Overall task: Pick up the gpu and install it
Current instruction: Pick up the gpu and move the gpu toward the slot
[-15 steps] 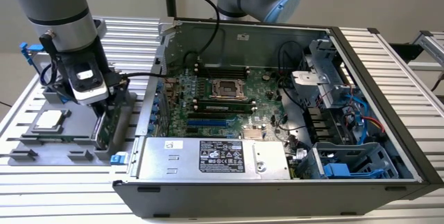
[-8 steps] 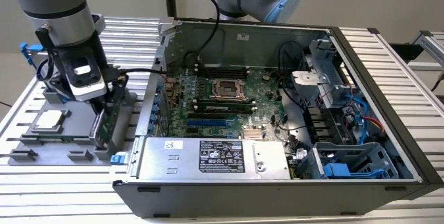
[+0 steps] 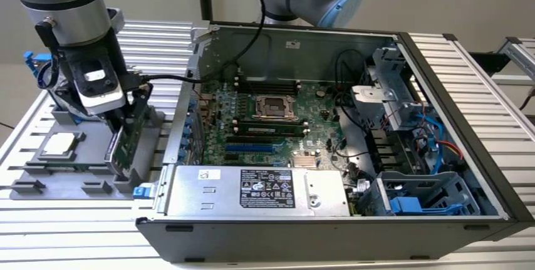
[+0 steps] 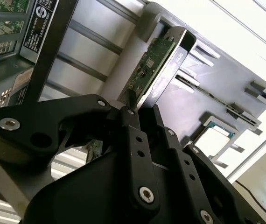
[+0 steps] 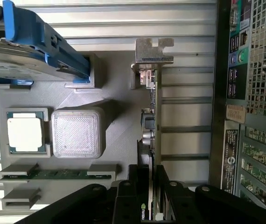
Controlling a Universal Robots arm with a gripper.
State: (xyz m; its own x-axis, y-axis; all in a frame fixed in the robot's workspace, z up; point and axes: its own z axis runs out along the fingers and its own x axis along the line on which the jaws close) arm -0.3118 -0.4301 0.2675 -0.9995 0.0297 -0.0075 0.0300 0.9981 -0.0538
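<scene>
The gpu (image 3: 122, 148) stands on edge in a slot of the grey holder tray (image 3: 50, 179), at the exterior view's left, beside the open computer case (image 3: 455, 101). Its green board (image 4: 152, 65) and silver end bracket (image 5: 152, 52) show in the wrist views. My gripper (image 3: 125, 114) has come down over the card's upper edge. The black fingers (image 5: 140, 186) stand on both sides of the card and press against it, so the gripper (image 4: 140, 112) is shut on it. The card still sits in the holder.
A square silver CPU chip (image 5: 24, 132) and a memory stick (image 5: 60, 174) lie in the tray, and a hard drive in a blue frame (image 5: 30, 42) stands at its far end. Inside the case are the motherboard (image 3: 267, 113) and a power supply (image 3: 255, 188).
</scene>
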